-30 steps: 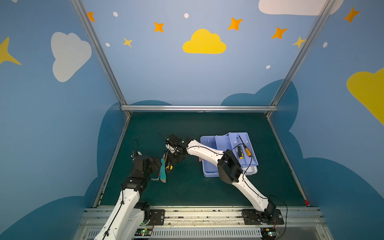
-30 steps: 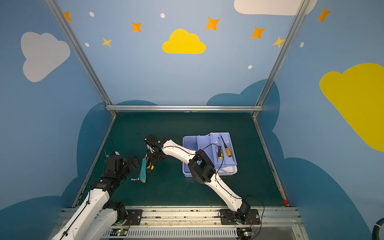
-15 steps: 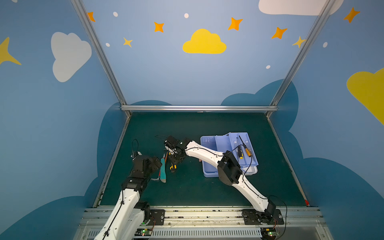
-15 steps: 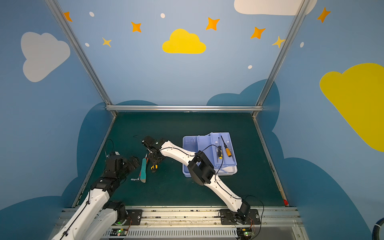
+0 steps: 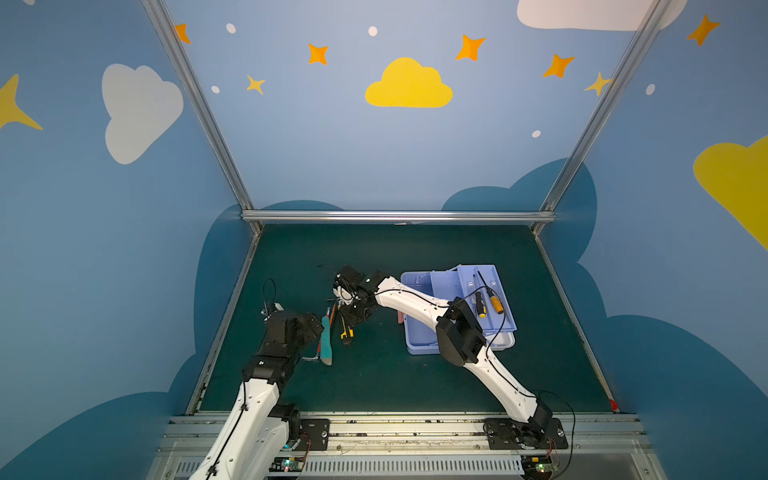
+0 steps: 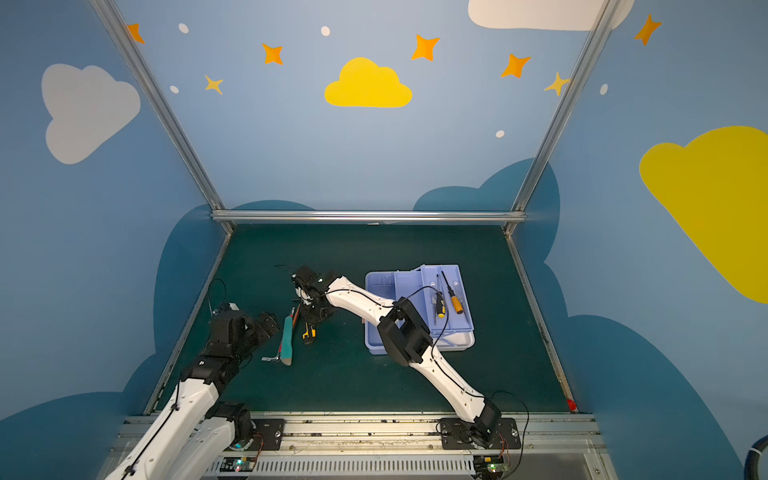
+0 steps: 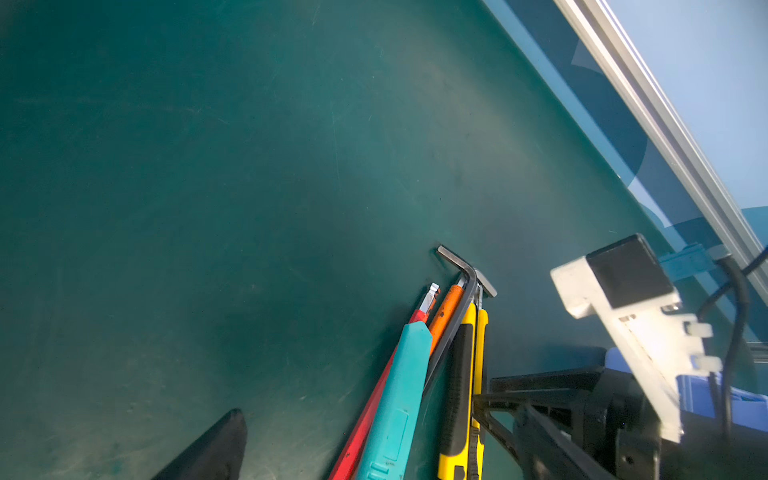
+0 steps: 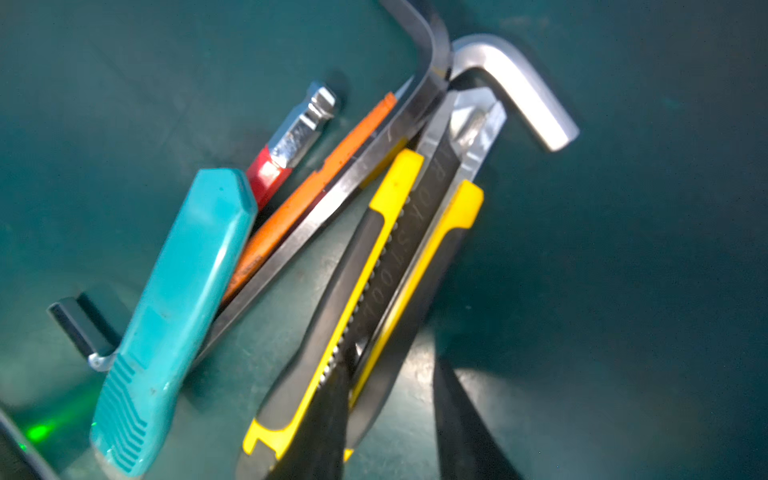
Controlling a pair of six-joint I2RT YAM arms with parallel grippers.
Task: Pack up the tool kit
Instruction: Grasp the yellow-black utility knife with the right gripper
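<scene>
Two screwdrivers, a yellow-and-black screwdriver (image 5: 480, 308) and an orange-handled screwdriver (image 5: 496, 305), already lie side by side in the raised lavender tray (image 5: 467, 276) of the tool kit (image 5: 417, 347). The kit stands open on the right of the green mat (image 5: 415, 382), and its white lid (image 5: 505, 343) shows beneath the near edge. That is all the packing these views show as done. The deeper part of the box looks empty where the right arm does not hide it.

At least six tools lie in a tight bundle left of centre, well apart from the kit:
- a teal-handled tool (image 8: 178, 299)
- a red-handled driver (image 8: 266, 174) with a silver tip
- an orange shaft (image 8: 316, 187)
- a dark hex key (image 8: 374, 145)
- a silver hex key (image 8: 519, 91)
- a yellow-and-black snap-off cutter (image 8: 374, 270)

They touch or overlap one another, and the dark hex key runs along the orange shaft.

The right gripper (image 5: 348, 321) reaches across the middle and sits low over the cutter, with its jaws partly apart about the cutter's tail end. Whether they pinch it I cannot tell. The left gripper (image 5: 311, 326) hovers just beside the teal handle with its jaws wide apart and holds nothing.

By my reckoning the job is in its early part. The cutter is the piece in hand. The whole bundle remains to be carried over, and after that the lid must be closed.
</scene>
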